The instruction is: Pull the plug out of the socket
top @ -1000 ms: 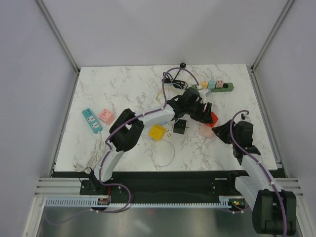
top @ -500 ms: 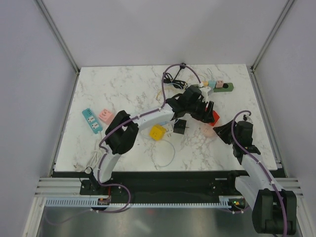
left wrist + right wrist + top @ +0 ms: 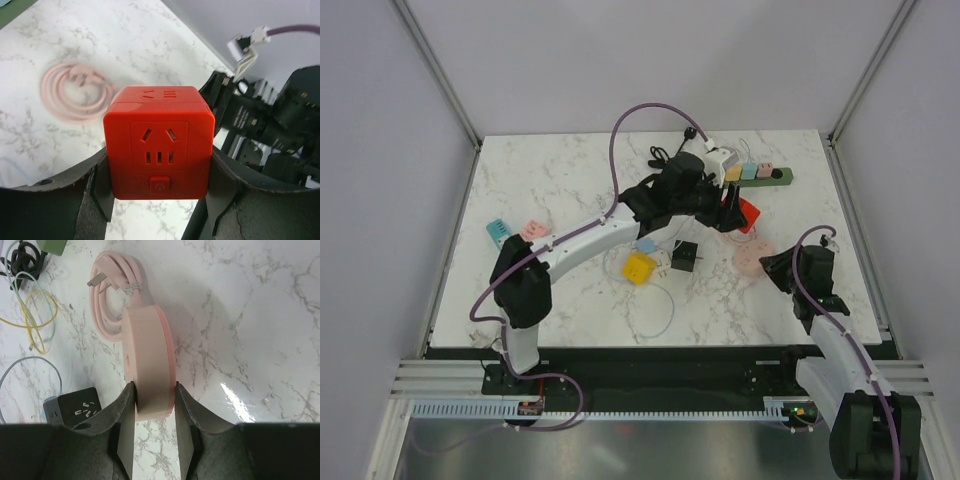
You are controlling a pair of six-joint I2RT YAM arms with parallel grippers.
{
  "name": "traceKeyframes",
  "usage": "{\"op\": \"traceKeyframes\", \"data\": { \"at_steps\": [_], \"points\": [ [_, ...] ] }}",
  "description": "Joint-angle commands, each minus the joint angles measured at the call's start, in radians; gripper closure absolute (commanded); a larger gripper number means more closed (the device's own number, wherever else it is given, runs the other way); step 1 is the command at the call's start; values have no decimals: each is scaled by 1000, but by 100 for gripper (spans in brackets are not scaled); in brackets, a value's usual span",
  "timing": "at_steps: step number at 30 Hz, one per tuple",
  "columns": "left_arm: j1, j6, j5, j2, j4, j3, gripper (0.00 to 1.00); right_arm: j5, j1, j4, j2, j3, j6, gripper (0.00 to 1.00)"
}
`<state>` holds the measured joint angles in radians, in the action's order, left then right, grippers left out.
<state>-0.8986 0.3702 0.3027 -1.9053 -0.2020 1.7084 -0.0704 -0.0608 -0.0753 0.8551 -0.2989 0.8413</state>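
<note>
The left arm stretches long from its base at the near left corner. Its elbow sits over the left side of the worktop (image 3: 570,180), and its forearm runs diagonally to the far middle, where the wrist turns rightward. The left claw (image 3: 730,210) is closed part-way onto the red cube plug (image 3: 747,214), with one finger (image 3: 60,200) pressed to each side face. In the left wrist view the cube fills the gap between the fingers, its slotted face and small button turned to the camera. It appears raised off the marble (the surface shows blurred well behind it), though how high I cannot tell.

The right arm is folded short on the right side, with its forearm bent back toward the centre. The right claw (image 3: 767,266) pinches the pink socket (image 3: 752,258) by its flat faces, the jaws only a narrow way apart. The right wrist view shows the disc-shaped body standing on edge between the fingers (image 3: 187,425). Its pink cord (image 3: 117,295) lies coiled on the worktop just beyond, touching it.

Plug and socket are apart, with the red cube farther from the bases than the pink disc. A black cube socket (image 3: 80,407) sits to the left of the right claw, near a yellow cube socket (image 3: 639,268).
</note>
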Motion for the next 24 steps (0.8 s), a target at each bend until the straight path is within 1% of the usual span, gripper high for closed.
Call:
{"op": "traceKeyframes", "data": {
  "at_steps": [1,3,4,6,7,9,10,13,16,21,24],
  "points": [
    [-6,-119,-60,106,-89,-56,98,162,-10,-222,-7,-5,-45,100],
    [-6,-123,-74,143,-131,-93,98,184,-10,-271,-2,-26,-53,100],
    [-6,-116,-73,159,-149,-155,98,191,-8,-287,-1,-45,-54,100],
    [-8,-81,-68,219,-146,-234,98,204,-10,-322,-4,-54,-45,100],
    [-10,-68,-74,241,-139,-315,98,211,-10,-336,-7,-66,-38,100],
    [-14,-33,-103,310,-129,-395,98,230,-8,-379,-30,-74,-5,100],
    [-17,-27,-112,330,-126,-464,98,239,-8,-395,-40,-85,7,100],
    [-20,-17,-154,397,-120,-571,98,294,-8,-464,-91,-109,33,100],
    [-20,-28,-201,413,-119,-631,98,365,-10,-524,-110,-135,44,95],
    [-22,-36,-215,378,-120,-655,97,360,-10,-566,-106,-137,82,87],
    [-20,-25,-250,342,-116,-658,92,362,-10,-587,-120,-134,100,82]
  ]
}}
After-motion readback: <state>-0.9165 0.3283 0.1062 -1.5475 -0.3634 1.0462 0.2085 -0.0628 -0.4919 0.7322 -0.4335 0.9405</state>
